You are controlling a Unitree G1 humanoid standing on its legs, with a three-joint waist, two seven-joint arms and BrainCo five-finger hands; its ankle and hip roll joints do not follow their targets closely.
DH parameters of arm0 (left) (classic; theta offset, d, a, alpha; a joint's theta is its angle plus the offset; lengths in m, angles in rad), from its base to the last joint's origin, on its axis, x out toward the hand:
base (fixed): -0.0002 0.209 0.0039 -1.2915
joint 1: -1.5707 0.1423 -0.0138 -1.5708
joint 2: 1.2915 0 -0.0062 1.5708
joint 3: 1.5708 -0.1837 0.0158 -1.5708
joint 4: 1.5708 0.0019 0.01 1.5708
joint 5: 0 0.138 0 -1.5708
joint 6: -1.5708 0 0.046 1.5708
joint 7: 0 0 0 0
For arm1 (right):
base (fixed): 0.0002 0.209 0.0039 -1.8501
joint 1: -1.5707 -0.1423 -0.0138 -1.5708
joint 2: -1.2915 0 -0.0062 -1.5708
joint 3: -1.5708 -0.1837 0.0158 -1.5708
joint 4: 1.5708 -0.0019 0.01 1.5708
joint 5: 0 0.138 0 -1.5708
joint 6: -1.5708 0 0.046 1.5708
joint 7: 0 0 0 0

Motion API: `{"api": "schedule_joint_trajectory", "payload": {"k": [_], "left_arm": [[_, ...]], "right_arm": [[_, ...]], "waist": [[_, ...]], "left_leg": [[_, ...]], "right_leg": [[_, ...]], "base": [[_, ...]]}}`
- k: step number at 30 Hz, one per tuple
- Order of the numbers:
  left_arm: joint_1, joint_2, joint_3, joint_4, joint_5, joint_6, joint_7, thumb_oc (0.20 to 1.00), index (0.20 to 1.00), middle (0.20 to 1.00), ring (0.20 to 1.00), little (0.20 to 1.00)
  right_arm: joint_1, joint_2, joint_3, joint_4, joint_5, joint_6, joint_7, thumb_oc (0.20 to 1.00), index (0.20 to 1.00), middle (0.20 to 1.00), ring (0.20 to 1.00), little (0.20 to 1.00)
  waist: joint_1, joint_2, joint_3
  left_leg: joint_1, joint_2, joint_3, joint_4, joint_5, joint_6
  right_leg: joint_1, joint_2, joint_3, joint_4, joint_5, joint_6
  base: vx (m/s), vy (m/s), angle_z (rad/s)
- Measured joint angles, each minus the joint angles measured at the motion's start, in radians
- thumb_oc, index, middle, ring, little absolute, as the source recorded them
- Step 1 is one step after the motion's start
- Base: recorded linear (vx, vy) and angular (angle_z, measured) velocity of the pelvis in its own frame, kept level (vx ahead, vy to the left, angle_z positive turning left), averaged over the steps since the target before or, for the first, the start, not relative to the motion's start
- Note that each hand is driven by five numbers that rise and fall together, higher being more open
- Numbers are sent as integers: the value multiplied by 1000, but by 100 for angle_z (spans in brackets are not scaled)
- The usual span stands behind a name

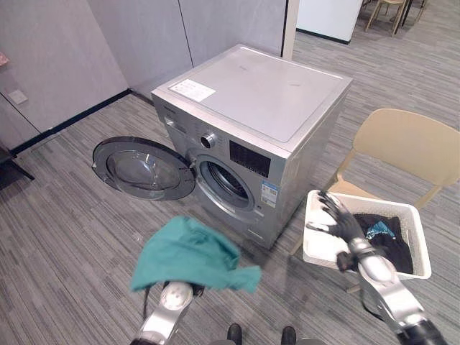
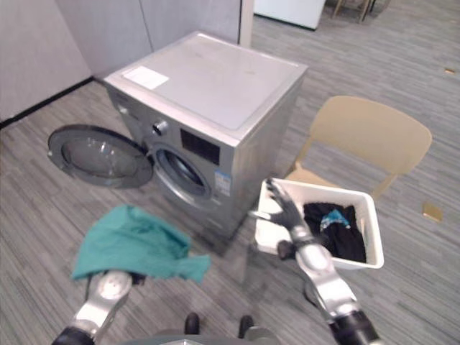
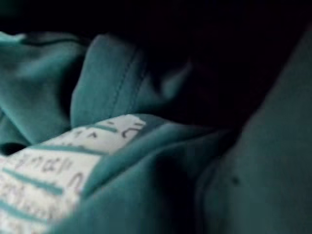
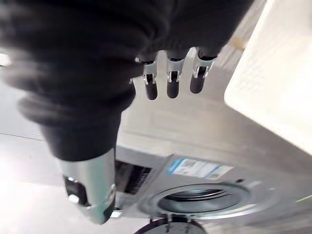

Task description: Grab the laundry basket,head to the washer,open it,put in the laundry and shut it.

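Washer standing silver in the middle of the grey floor, round door swung fully open and lying out to the robot's left, drum opening dark and exposed. Teal garment hanging in front of and below that opening, at the left hand — fingers hidden under the cloth in both eye views, so cannot tell how they are set. Left wrist view showing what the eye views are not: folds of the same teal cloth pressed close, with a white printed label sewn in. White laundry basket sitting to the washer's right, on the seat of a beige chair, dark clothes with a bit of teal lying inside. Right hand hovering above the basket's near rim, fingers spread and relaxed, holding nothing — right wrist view confirming this, fingertips hanging loose with the washer's front panel and drum ring beyond.
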State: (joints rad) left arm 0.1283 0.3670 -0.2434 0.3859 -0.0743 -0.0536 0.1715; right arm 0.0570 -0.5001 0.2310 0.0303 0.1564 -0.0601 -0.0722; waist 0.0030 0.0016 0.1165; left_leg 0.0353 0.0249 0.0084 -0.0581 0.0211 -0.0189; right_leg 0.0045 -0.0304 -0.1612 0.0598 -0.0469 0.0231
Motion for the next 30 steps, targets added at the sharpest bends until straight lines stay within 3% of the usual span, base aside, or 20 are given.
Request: {"api": "schedule_joint_trajectory", "payload": {"k": [7,16,18,20,21,22,25,28,30], "left_arm": [[56,-16,107,326,12,21,-29,200,200,200,200,200],[33,-22,101,486,59,44,-51,200,200,200,200,200],[-14,-30,84,492,61,39,-55,200,200,200,200,200],[-67,-43,83,495,60,41,-56,200,200,200,200,200],[-68,-47,83,489,59,40,-56,200,200,200,200,200],[-66,-48,85,481,58,41,-56,200,200,200,200,200],[-67,-47,92,474,57,41,-53,200,200,200,200,200],[-96,-57,97,471,50,42,-42,200,200,200,200,200],[-83,-58,98,444,47,43,-40,200,200,200,200,200]], "right_arm": [[130,-10,-9,241,-203,17,79,1000,1000,1000,1000,1000],[97,-11,30,272,-274,19,116,1000,1000,1000,1000,1000],[41,-8,61,294,-271,20,118,1000,1000,1000,1000,1000],[15,-7,69,299,-265,21,119,1000,1000,1000,1000,1000],[1,0,69,300,-263,21,119,1000,1000,1000,1000,1000],[-18,14,69,299,-262,20,112,1000,1000,1000,1000,1000],[-11,26,72,293,-262,21,103,1000,1000,1000,1000,1000],[-29,38,70,297,-261,25,90,1000,1000,1000,1000,1000],[-27,44,62,297,-262,25,89,1000,1000,1000,1000,1000]], "waist": [[-3,4,-2],[-2,24,24],[-2,19,78],[0,-6,119],[6,-13,128],[4,-25,146],[0,-42,165],[23,-59,172],[37,-55,173]], "left_leg": [[5,9,1,-14,0,-1],[-64,18,4,48,-6,-12],[-151,-1,1,155,16,-45],[-216,-14,15,222,69,-86],[-239,-11,32,242,72,-81],[-263,16,112,301,34,-33],[-280,41,183,315,-19,-16],[-344,61,195,165,0,-32],[-336,72,196,132,41,-19]], "right_leg": [[5,10,3,-20,-4,7],[-59,16,10,34,-13,-6],[-100,7,13,80,-34,-36],[-116,-19,17,85,-37,-48],[-120,-22,14,89,-39,-62],[-102,-30,-27,78,-32,-76],[-64,-48,-84,54,-33,-75],[-44,-38,-117,-19,-31,-73],[-11,-34,-126,-20,-27,-54]], "base": [[48,-60,-1],[-14,-54,0],[-26,-21,42],[50,10,56],[119,28,40],[166,52,38],[229,120,64],[313,205,59],[244,169,20]]}}
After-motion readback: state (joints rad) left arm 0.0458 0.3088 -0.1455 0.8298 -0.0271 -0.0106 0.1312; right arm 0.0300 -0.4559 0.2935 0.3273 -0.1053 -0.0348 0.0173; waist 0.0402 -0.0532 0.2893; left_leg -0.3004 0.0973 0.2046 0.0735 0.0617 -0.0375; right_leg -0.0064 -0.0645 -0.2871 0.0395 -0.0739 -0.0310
